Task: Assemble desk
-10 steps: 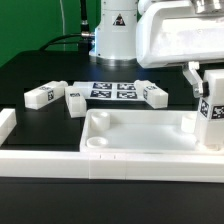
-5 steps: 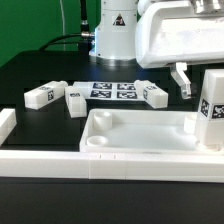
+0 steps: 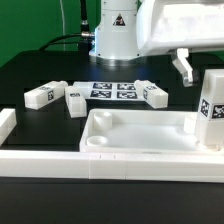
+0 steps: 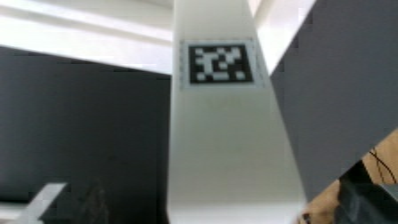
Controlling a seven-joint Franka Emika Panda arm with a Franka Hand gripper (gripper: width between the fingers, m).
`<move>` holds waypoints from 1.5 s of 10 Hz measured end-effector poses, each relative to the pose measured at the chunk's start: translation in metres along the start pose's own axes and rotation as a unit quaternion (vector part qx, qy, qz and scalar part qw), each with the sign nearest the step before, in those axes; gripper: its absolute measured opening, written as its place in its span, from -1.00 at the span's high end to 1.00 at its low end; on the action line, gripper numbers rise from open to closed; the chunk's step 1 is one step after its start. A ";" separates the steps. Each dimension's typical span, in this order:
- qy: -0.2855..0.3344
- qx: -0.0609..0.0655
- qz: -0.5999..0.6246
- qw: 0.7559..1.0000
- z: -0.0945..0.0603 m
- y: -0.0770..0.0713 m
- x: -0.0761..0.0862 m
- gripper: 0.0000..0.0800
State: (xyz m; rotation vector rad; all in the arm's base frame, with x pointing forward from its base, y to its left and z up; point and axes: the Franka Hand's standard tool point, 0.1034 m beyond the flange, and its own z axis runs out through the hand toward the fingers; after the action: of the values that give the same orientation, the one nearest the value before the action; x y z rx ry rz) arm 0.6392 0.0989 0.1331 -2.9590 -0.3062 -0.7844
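The white tray-like tabletop [image 3: 140,135] lies at the front of the table with its hollow side up. One white leg [image 3: 212,108] with a square tag stands upright in its corner at the exterior view's right. My gripper [image 3: 190,66] is open and empty, its fingers still on either side of that leg's top; only one finger [image 3: 182,67] shows. In the wrist view the same tagged leg [image 4: 222,120] runs down the middle of the picture, and the jaws stand apart from it. Three more legs lie flat behind the tabletop, the first [image 3: 42,95], the second [image 3: 75,99] and the third [image 3: 153,95].
The marker board [image 3: 113,90] lies between the loose legs at the back. Long white border bars run along the front [image 3: 60,161] and the left [image 3: 7,124]. The robot base [image 3: 115,40] stands behind the board.
The gripper has let go of the upright leg and risen straight up. The leg stays standing in the tabletop corner.
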 end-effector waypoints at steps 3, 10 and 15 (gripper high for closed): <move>-0.003 0.002 -0.001 1.000 -0.009 -0.001 0.007 -0.62; -0.195 0.048 0.007 0.980 -0.010 -0.015 -0.009 -0.62; -0.288 0.069 -0.018 0.955 -0.005 -0.007 -0.011 -0.62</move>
State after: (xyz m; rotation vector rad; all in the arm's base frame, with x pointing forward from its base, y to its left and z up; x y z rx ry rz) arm 0.6255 0.1036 0.1323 -2.9816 -0.4202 0.1213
